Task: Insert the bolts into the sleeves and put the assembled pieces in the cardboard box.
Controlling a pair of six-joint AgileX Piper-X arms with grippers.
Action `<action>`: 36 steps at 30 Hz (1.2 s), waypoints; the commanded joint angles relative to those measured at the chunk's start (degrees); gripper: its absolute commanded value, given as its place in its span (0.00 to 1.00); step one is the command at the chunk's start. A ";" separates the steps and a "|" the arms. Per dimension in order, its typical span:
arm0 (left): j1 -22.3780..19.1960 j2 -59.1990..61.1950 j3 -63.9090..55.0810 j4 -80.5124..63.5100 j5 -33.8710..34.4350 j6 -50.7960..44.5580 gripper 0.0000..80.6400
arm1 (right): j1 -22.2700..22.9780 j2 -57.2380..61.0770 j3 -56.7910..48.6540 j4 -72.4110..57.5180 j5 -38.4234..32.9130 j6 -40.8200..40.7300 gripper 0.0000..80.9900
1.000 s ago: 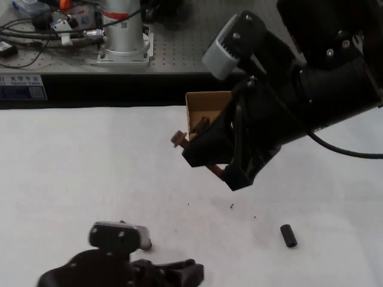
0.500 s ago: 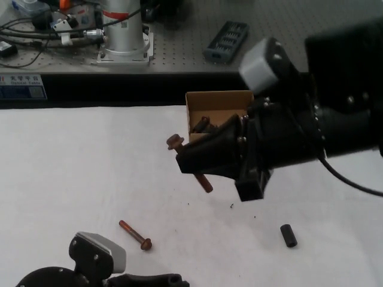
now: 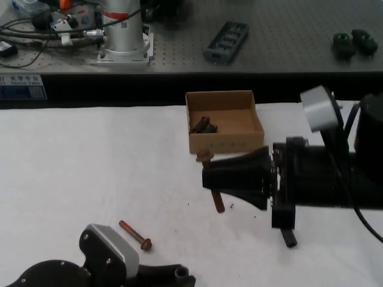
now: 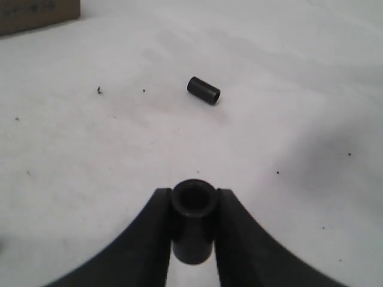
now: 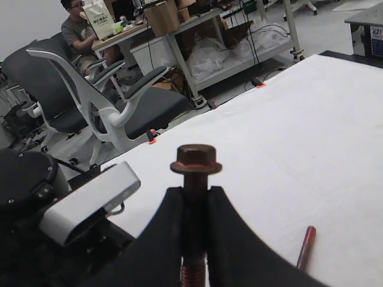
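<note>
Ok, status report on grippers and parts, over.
Left gripper shut on a sleeve. Right gripper shut on a bolt, near the cardboard box. Loose bolt, loose sleeve on the bench.

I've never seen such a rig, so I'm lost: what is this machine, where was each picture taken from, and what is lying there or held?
Two robot arms, each with a pincer. One picture looks down from behind them; the others are taken from each arm's wrist. The right pincer grips a rusty brown metal bolt; the left pincer grips a short black tubular sleeve. On the white cloth lie a second rusty bolt, a second black sleeve and an open cardboard box.
</note>
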 commanded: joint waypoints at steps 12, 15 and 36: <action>0.21 -0.61 -4.47 -1.55 4.65 1.39 0.14 | -0.30 -0.78 5.04 -12.66 -1.85 6.16 0.03; 0.21 -0.61 -5.33 -1.79 6.92 -1.57 0.14 | -0.30 -0.78 5.04 -13.86 -1.68 6.90 0.03; 0.21 -0.61 -5.91 -7.57 11.83 -10.43 0.14 | -3.54 -0.84 8.95 -21.58 -1.17 9.68 0.03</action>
